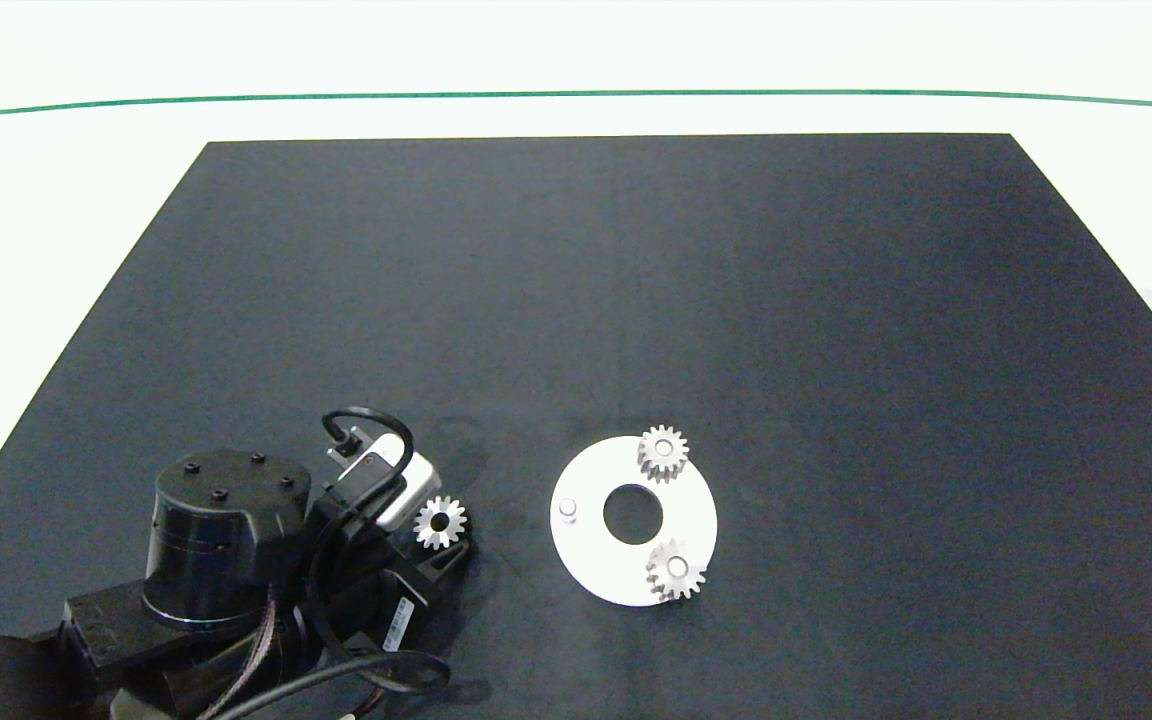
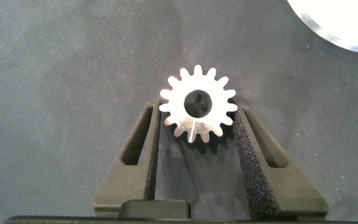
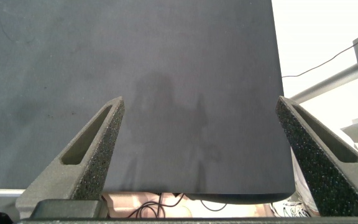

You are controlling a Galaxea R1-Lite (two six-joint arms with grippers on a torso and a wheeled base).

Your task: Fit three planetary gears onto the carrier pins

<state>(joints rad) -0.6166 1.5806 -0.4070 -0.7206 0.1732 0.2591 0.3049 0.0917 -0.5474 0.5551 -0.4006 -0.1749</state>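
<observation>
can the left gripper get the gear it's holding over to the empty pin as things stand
Probably yes. The left gripper is shut on the third gear, and only bare black mat lies between it and the free pin on the white disc's near side. The two mounted gears sit on the far side.

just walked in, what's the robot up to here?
Planetary gear assembly. Two gears already sit on pins of the white carrier disc; one pin is bare. The left gripper is shut on the third gear, left of the disc above the dark mat. The right gripper is open, away from the work.
</observation>
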